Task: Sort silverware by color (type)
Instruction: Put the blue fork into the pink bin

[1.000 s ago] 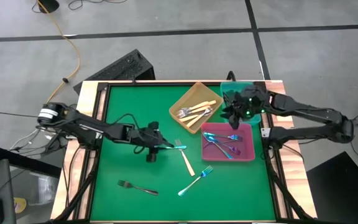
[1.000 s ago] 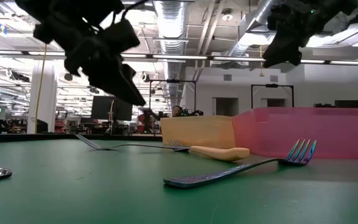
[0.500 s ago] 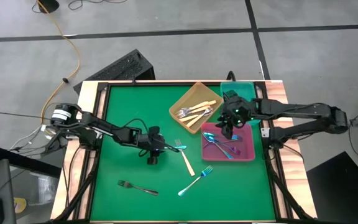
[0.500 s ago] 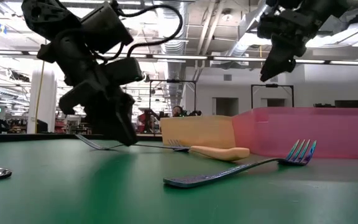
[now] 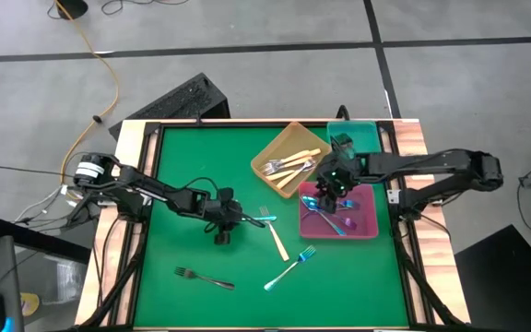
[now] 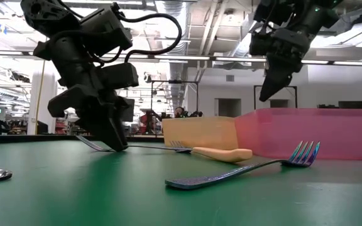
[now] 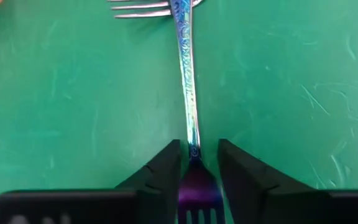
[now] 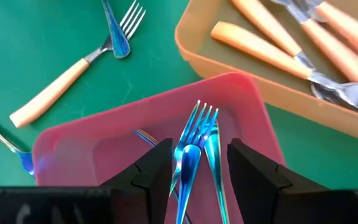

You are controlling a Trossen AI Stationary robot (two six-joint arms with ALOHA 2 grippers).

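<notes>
An iridescent blue fork (image 7: 187, 74) lies flat on the green table, its handle end across the tines of a cream-handled fork (image 5: 277, 238). My left gripper (image 7: 199, 149) is down at the table with a finger close on either side of this fork's neck. My right gripper (image 8: 194, 155) hangs open and empty over the pink tray (image 5: 365, 221), which holds several iridescent forks (image 8: 197, 134). Another iridescent fork (image 5: 291, 267) and a silver fork (image 5: 204, 277) lie nearer the table's front edge. My left gripper has its fingers (image 7: 166, 168) astride the fork's neck (image 7: 194, 149), just behind the tines, coming slanting down from the table's left and lying along the fork. Whether the pads touch it, I cannot tell. The fork lies flat on the table.
The orange tray (image 5: 284, 138) with several cream-handled forks stands at the back, just left of the pink tray. A teal tray (image 5: 362, 132) sits behind my right arm. Wooden rails (image 5: 136, 184) border the table. Bare green surface lies at the left and the front.
My left gripper has sunk to the table at the iridescent fork and tipped more steeply downward. My right gripper has come down and toward the table's left, from beside the teal tray to above the pink tray's far left part.
</notes>
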